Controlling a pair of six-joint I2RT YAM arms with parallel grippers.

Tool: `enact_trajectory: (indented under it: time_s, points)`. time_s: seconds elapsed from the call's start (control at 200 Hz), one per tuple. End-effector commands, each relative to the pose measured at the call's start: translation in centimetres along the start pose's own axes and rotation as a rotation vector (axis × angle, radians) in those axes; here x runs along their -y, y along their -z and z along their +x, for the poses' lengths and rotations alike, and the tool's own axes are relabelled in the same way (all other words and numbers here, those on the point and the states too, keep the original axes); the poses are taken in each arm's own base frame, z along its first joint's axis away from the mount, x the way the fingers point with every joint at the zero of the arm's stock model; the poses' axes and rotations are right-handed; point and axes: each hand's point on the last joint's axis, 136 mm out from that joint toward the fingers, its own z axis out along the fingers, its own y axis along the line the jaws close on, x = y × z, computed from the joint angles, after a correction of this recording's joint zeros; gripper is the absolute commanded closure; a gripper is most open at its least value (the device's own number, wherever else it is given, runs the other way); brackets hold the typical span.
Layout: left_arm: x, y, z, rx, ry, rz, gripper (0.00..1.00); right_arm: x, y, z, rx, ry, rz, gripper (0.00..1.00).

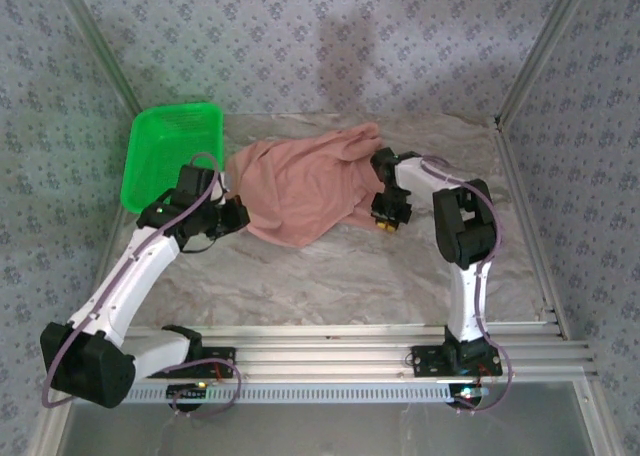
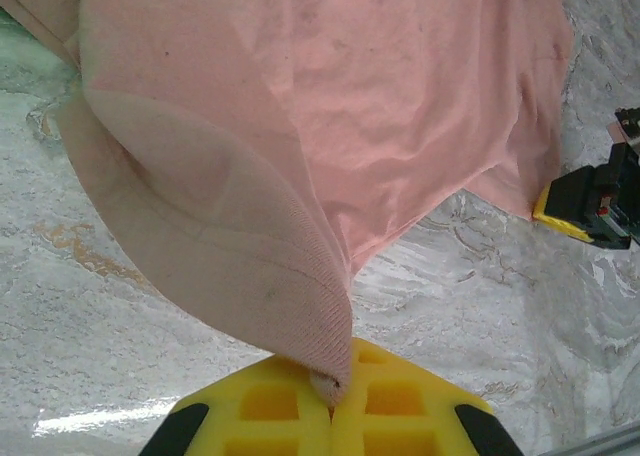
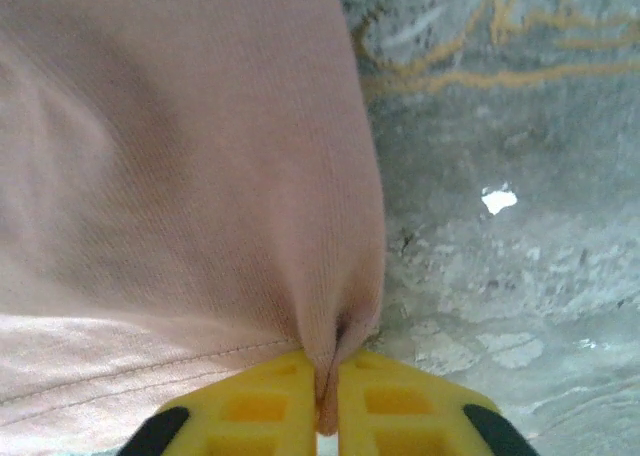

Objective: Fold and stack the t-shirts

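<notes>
The left gripper (image 2: pixel 332 401) pinches a fold of the pink t-shirt (image 2: pixel 380 106) above the marbled table (image 2: pixel 470 306).

Bare table (image 1: pixel 330 281) nearside of t-shirt (image 1: pixel 300 186), green basket (image 1: pixel 165 161) blocking far-left corner

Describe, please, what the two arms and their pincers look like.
The left arm and right arm have white links, black joints and a looping purple cable. The left pincer and right pincer have yellow fingers with square recesses and black patches.
</notes>
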Motion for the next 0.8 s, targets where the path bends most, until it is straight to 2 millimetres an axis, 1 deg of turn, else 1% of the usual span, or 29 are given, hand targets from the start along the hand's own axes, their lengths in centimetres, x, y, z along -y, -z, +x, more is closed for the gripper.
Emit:
enact_trajectory:
  time_s: [0.0, 0.075, 0.135, 0.185, 0.235, 0.255, 0.295, 0.33, 0.34, 0.355, 0.415, 0.42, 0.48, 0.545, 0.595, 0.64, 0.65, 0.66, 0.68, 0.75, 0.78, 0.794]
  points:
    - [0.2, 0.7, -0.1, 0.015, -0.028, 0.024, 1.0, -2.5, -1.2, -5.2, 0.147, 0.009, -0.102, 1.0]
    - [0.0, 1.2, -0.4, 0.025, -0.026, 0.017, 1.0, -2.0, 0.9, -5.3, 0.18, 0.01, -0.127, 1.0]
    - [-0.1, 2.0, -1.1, 0.05, -0.023, 0.015, 1.0, -1.4, 3.5, -4.7, 0.222, 0.013, -0.161, 1.0]
    - [0.1, 3.1, -2.2, 0.078, -0.031, 0.012, 1.0, -0.3, 6.6, -4.0, 0.277, 0.022, -0.175, 1.0]
    - [0.7, 4.6, -3.7, 0.118, -0.048, 0.008, 1.0, 1.4, 10.3, -3.1, 0.333, 0.007, -0.185, 1.0]
    - [1.1, 5.2, -4.4, 0.137, -0.06, 0.01, 1.0, 2.2, 11.6, -2.7, 0.355, -0.003, -0.191, 1.0]
    - [2.1, 6.6, -5.8, 0.174, -0.085, 0.014, 1.0, 3.7, 15.4, -2.0, 0.433, 0.006, -0.231, 1.0]
    - [3.0, 7.7, -7.1, 0.207, -0.103, 0.019, 1.0, 5.1, 18.5, -1.4, 0.497, -0.016, -0.286, 1.0]
    - [3.3, 8.1, -7.5, 0.218, -0.108, 0.022, 1.0, 5.4, 19.1, -1.3, 0.506, -0.025, -0.299, 1.0]
    - [3.7, 8.6, -8.0, 0.233, -0.114, 0.027, 1.0, 6.1, 20.8, -0.9, 0.54, -0.037, -0.33, 1.0]
    - [5.5, 10.9, -10.3, 0.305, -0.143, 0.046, 1.0, 8.6, 26.0, 0.2, 0.637, -0.098, -0.449, 1.0]
    - [5.7, 11.2, -10.5, 0.312, -0.145, 0.048, 1.0, 8.8, 26.3, 0.2, 0.641, -0.103, -0.458, 1.0]
    - [7.5, 13.9, -12.7, 0.402, -0.169, 0.068, 1.0, 10.5, 32.1, 1.6, 0.759, -0.13, -0.584, 1.0]
    - [9.6, 17.1, -14.9, 0.493, -0.196, 0.101, 1.0, 12.0, 37.4, 3.2, 0.862, -0.16, -0.697, 1.0]
    - [11.2, 19.3, -16.2, 0.551, -0.215, 0.13, 1.0, 12.9, 40.7, 4.3, 0.919, -0.176, -0.762, 1.0]
    - [12.7, 21.2, -17.2, 0.599, -0.237, 0.165, 1.0, 13.2, 43.7, 5.3, 0.971, -0.169, -0.835, 1.0]
    - [12.8, 21.2, -17.3, 0.6, -0.238, 0.167, 1.0, 13.3, 44.3, 5.5, 0.985, -0.172, -0.846, 1.0]
    - [13.3, 22.1, -17.6, 0.622, -0.243, 0.179, 1.0, 13.3, 44.7, 5.7, 0.99, -0.171, -0.86, 1.0]
    - [13.8, 22.9, -18.0, 0.644, -0.251, 0.191, 1.0, 13.4, 46.0, 6.1, 1.013, -0.168, -0.886, 1.0]
    - [15.6, 24.7, -19.3, 0.7, -0.277, 0.235, 1.0, 13.5, 48.9, 6.5, 1.064, -0.169, -0.953, 1.0]
    - [16.2, 25.0, -20.0, 0.713, -0.286, 0.25, 1.0, 13.3, 49.6, 6.2, 1.07, -0.164, -0.969, 1.0]
    - [16.4, 24.7, -20.3, 0.708, -0.287, 0.253, 1.0, 13.3, 49.7, 5.9, 1.068, -0.164, -0.973, 1.0]
